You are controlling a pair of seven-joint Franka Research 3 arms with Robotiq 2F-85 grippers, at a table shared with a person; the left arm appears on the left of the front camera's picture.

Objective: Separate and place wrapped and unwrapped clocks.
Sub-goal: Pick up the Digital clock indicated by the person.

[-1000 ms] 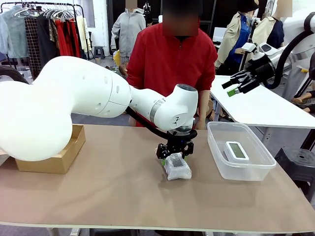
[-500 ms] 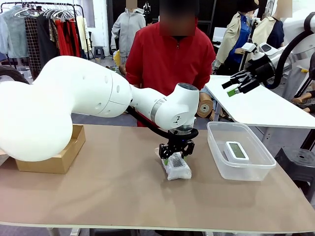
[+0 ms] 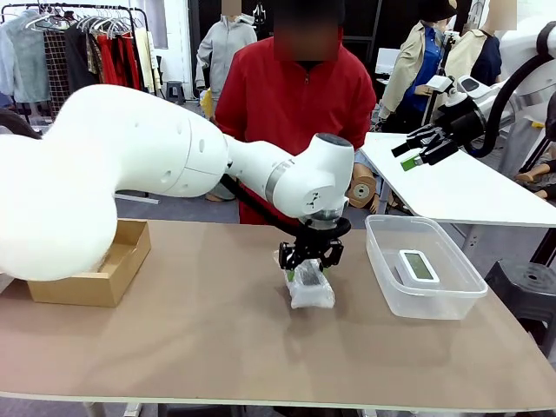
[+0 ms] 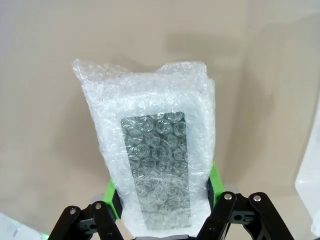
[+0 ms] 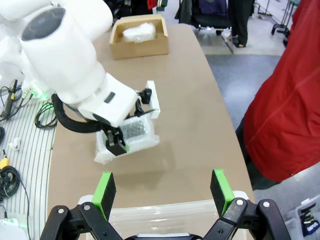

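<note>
Gripping a wrapped clock (image 3: 310, 282) mid-table, left gripper (image 3: 308, 268) has its pads clamped on the bubble wrap. Right gripper (image 5: 163, 192) hangs open, holding nothing. Bare clock (image 3: 417, 266) already sits in the tub (image 3: 382, 278); another wrapped one (image 5: 139, 32) lies in the box (image 5: 140, 47). Left to do, I'd say: box this one.

left arm reaches across mid-table, wrist pointing down, left gripper (image 3: 304, 271) clamped; right arm raised at far right, right gripper (image 3: 415, 148) with fingers spread wide
</note>
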